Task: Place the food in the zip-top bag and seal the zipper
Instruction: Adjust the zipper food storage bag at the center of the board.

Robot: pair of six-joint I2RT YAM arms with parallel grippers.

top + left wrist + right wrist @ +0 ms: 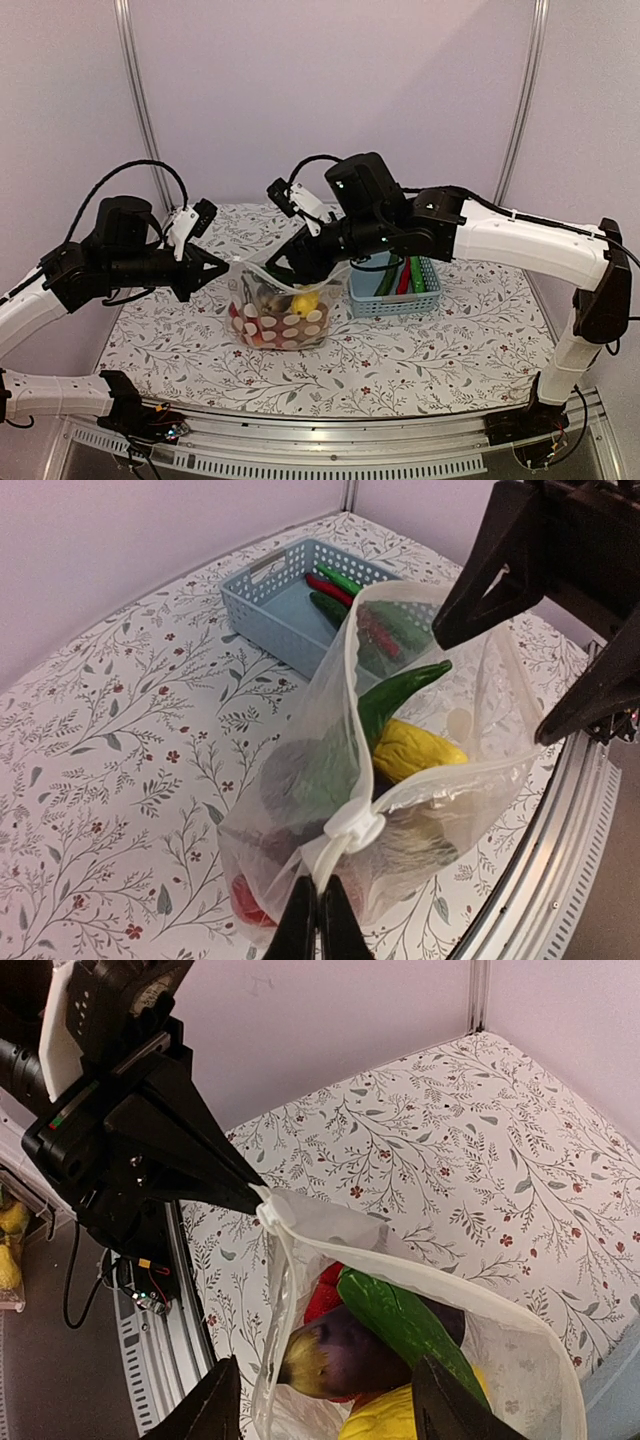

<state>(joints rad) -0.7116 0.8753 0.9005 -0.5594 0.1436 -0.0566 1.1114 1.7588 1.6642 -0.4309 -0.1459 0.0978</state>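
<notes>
The zip-top bag, clear with white dots, stands mid-table with its mouth open. Inside lie a green cucumber, a dark purple eggplant, a yellow piece and red pieces. My left gripper is shut on the bag's mouth edge at its left corner, just below the white end piece of the zipper; it also shows in the top view. My right gripper is open and empty, its fingers straddling the open mouth from above, also seen from the top.
The light-blue basket stands right of the bag and holds green cucumbers and a red chili. It also shows in the left wrist view. The table's near edge and metal rail run close in front.
</notes>
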